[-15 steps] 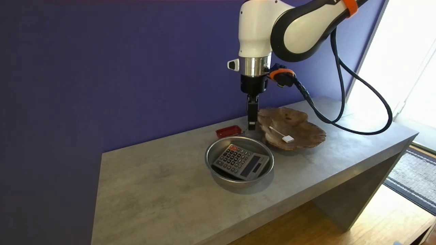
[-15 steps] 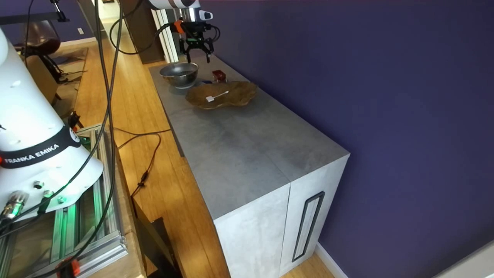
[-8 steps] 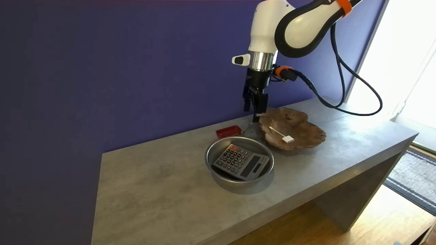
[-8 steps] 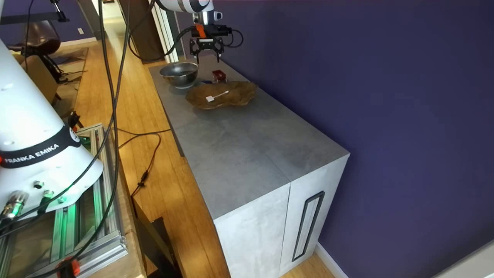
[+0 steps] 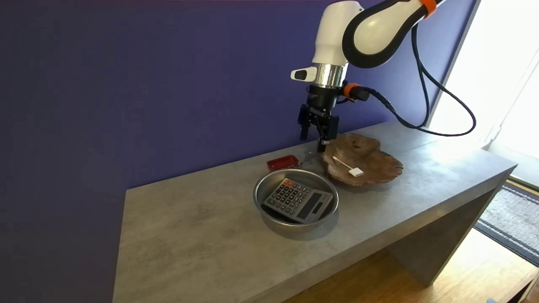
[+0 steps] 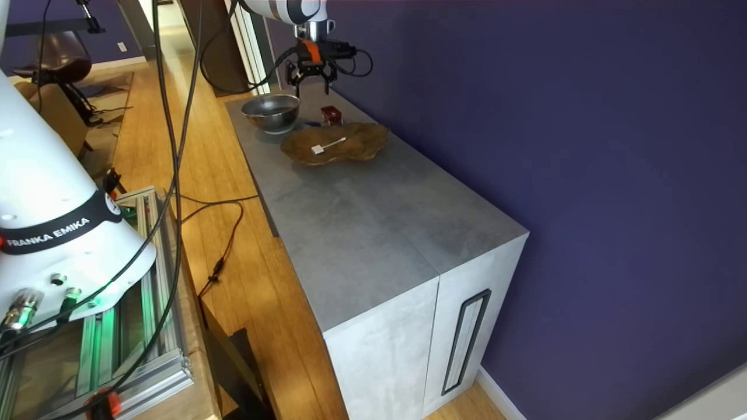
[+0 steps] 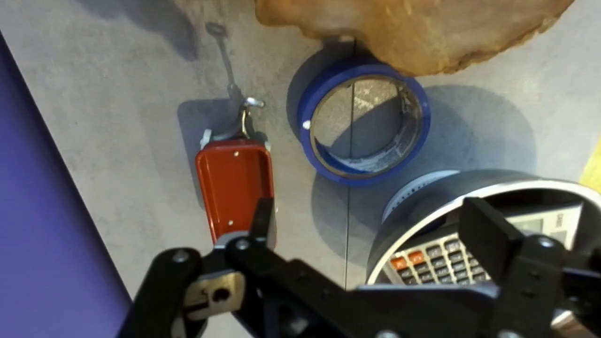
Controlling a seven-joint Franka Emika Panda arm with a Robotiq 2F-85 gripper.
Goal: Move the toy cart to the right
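Observation:
The toy cart [image 5: 282, 162] is a small, low red tray with a metal handle. It stands on the counter near the purple wall in both exterior views [image 6: 331, 115]. In the wrist view the cart [image 7: 236, 185] is left of centre, its handle pointing up the picture. My gripper [image 5: 313, 140] is open and empty above the counter, in an exterior view up and to the right of the cart. It also shows in an exterior view [image 6: 312, 90] above the counter. In the wrist view the gripper's [image 7: 367, 204] left finger overlaps the cart's lower end and hides part of it.
A round metal bowl [image 5: 257, 185] holding a calculator [image 5: 294, 200] stands in front of the cart. A blue tape roll [image 7: 310, 136] lies between cart, bowl and brown wooden dish [image 5: 370, 153]. A white adapter [image 5: 356, 171] lies in the dish. The wall runs close behind the cart.
The arm has shifted right in both exterior views. The gripper has turned, so both fingers now show apart where they overlapped before. The cart, bowl and dish have not moved.

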